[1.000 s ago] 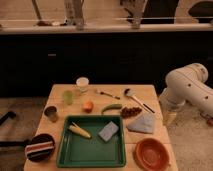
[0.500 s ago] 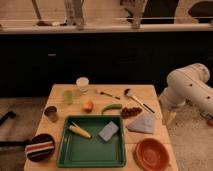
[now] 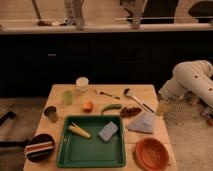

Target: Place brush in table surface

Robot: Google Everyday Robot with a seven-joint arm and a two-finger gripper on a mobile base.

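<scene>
We count one table surface (image 3: 142,90), one green tray (image 3: 65,150), one brush (image 3: 137,100), one smaller utensil (image 3: 106,93), one green chilli (image 3: 111,107), one orange fruit (image 3: 88,105), one corn cob (image 3: 79,131), one sponge (image 3: 108,131) and one grey cloth (image 3: 142,123). We count three cups: a white cup (image 3: 82,83), a green cup (image 3: 68,96) and a dark cup (image 3: 51,113). There are two bowls: a reddish bowl (image 3: 151,153) and a striped bowl (image 3: 39,147). We see one gripper (image 3: 162,107), at the table's right edge.

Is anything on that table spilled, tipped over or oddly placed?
Nothing stands out. The brush lies flat on the table surface, back right. The corn and the blue sponge lie inside the green tray. Nothing looks spilled. The gripper hangs by the table's right edge, apart from the brush.
</scene>
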